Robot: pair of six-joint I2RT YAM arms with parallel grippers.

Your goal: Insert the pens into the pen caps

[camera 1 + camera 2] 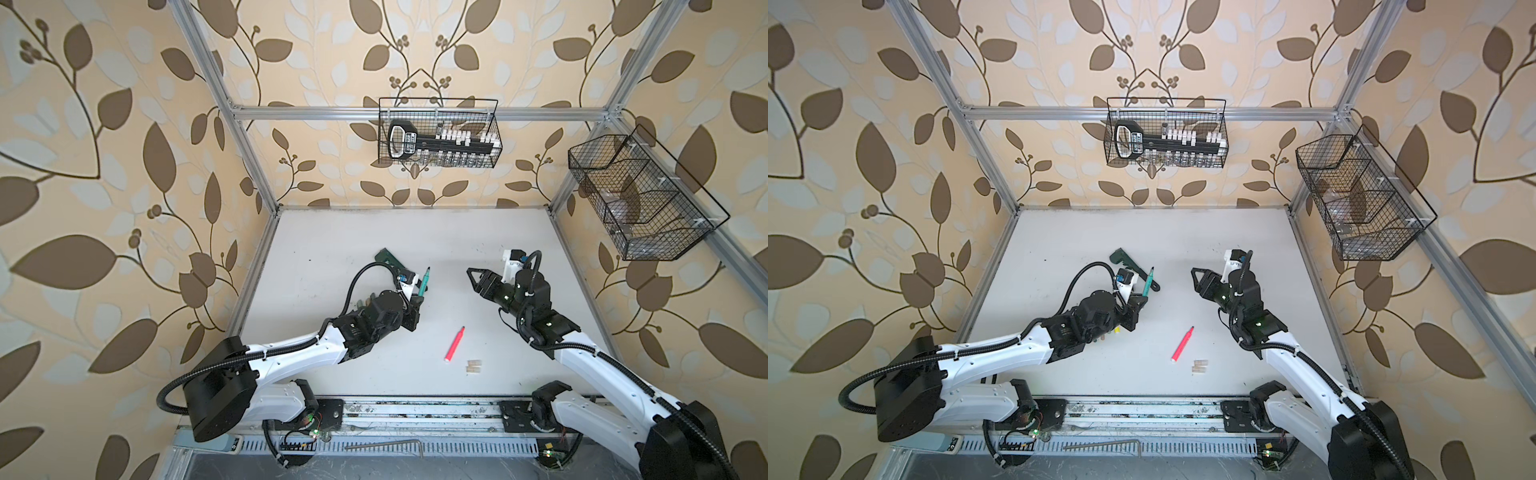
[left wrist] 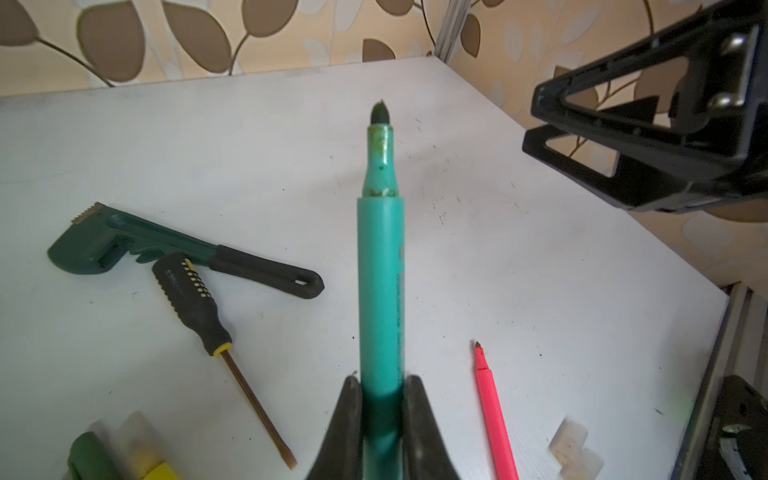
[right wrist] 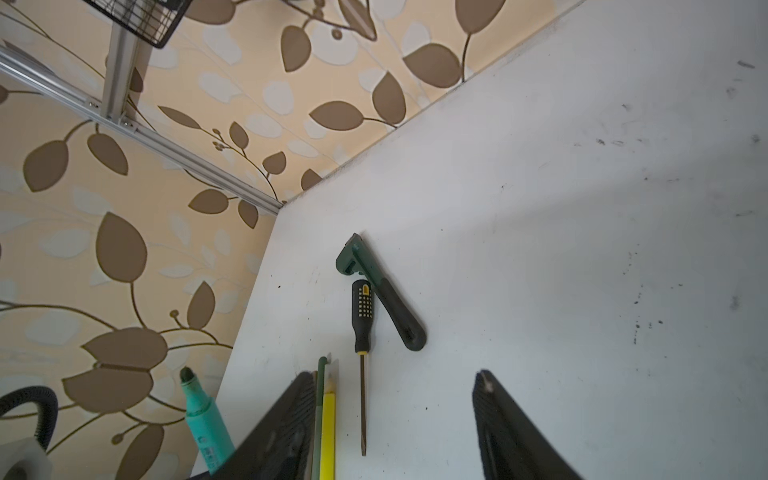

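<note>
**Teal pen gripped by the left claw, right claw open**

Teal green pen [image 2: 380,270] is clamped at its rear end between the fingers [image 2: 347,415] of the left claw [image 2: 381,384], which is closed tightly on the barrel. The pen is uncapped. Its dark tip is pointed away from the claw, toward the back wall, and the whole pen is held clear of the counter [image 1: 374,232].

The right claw [image 3: 395,382] is seen with its jaws standing well apart and nothing between them. It is held above the counter and turned toward the left claw across the middle. It is kept apart from the tip of the teal green pen.

The neon pink pen [image 1: 455,345] is laid uncapped on the counter between the two arms, toward the front edge. A small cluster of pale beige caps [image 1: 473,365] is set near its rear end, not touching it.

A yellow pen [image 3: 328,432] and a dark green pen [image 3: 321,395] are laid side by side on the counter beneath the left arm and are mostly hidden in both top views. Whether they are capped cannot be told, as they are blurred in the left wrist view.

A dark green wrench [image 2: 137,245] and a black-handled screwdriver [image 2: 195,303] are laid on the counter beyond the left claw. The end of the screwdriver's handle is set against the wrench.
</note>
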